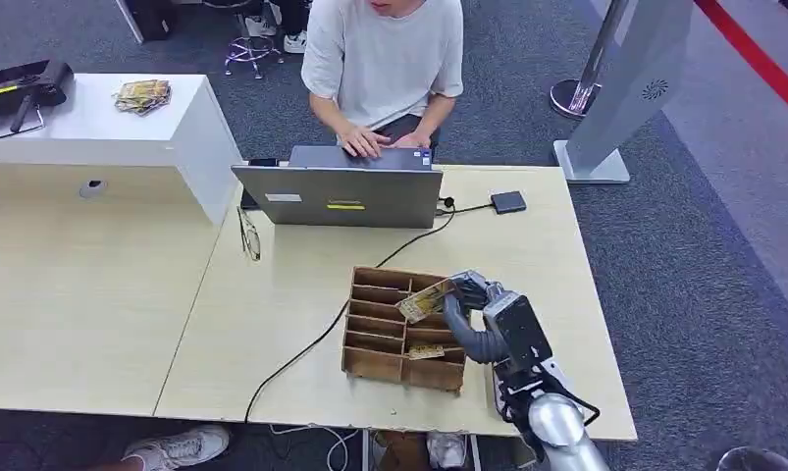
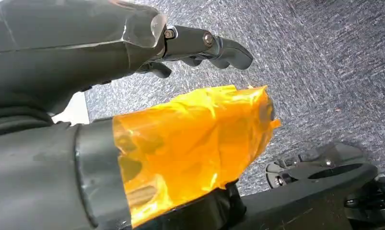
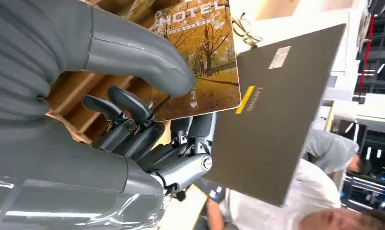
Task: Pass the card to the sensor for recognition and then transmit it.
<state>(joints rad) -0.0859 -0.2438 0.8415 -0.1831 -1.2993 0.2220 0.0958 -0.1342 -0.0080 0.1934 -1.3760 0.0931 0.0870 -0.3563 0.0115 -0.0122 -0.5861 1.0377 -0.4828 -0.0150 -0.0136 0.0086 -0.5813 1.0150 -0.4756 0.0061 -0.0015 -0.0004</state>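
Note:
My right hand [image 1: 476, 306] pinches a hotel card [image 1: 425, 300] with an autumn-tree picture just above the right side of the wooden slotted box [image 1: 375, 345]. In the right wrist view the thumb presses on the card's [image 3: 200, 57] face, the fingers [image 3: 128, 108] curl behind it, and the box [image 3: 80, 93] lies beneath. Another card [image 1: 426, 350] lies in a front slot. The sensor [image 1: 508, 202], a flat white-grey device, sits at the table's front right, beside the box and mostly hidden under my right hand and arm. My left hand [image 2: 190, 143], its thumb wrapped in orange tape, hangs over grey carpet holding nothing, fingers [image 2: 207, 47] apart from the thumb.
A grey laptop [image 1: 341, 196] stands at the table's far edge with a person [image 1: 385, 59] typing behind it. Glasses [image 1: 249, 235] lie to its left. A black cable [image 1: 311, 343] crosses the table to the front edge. A white counter [image 1: 95, 123] at far left holds more cards [image 1: 142, 94].

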